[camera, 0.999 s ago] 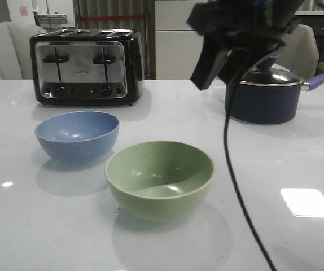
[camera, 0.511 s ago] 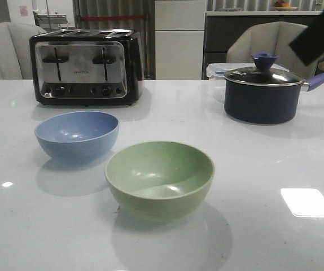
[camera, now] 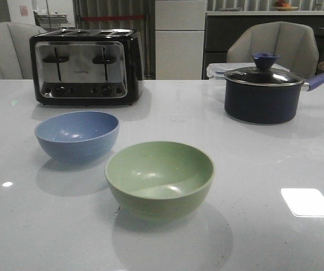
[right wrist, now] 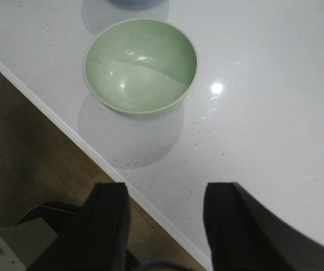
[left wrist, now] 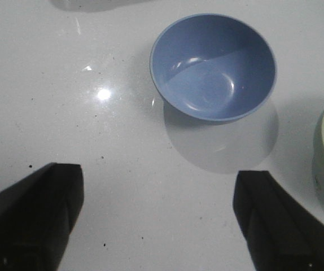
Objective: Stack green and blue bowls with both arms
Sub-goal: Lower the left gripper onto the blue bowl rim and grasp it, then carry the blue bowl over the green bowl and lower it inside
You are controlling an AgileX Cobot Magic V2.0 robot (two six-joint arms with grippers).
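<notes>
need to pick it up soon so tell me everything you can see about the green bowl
The green bowl is round, matte, pale sage green, and looks like plastic or a similar composite, with faint ridges outside. It stands upright and empty on the white table, near the front edge, nearer the camera than the blue bowl and apart from it. Only the table touches it. The right gripper hovers open, well short of it.

Two bowls stand on the table [camera: 297, 152]: one blue bowl [camera: 77, 134] toward the left edge and one green bowl [camera: 160, 178] nearer the front edge. Toward the far edge there is one toaster [camera: 86, 66] at the left with four slots, one lidded saucepan [camera: 263, 94] at the right, and two chairs behind.
</notes>
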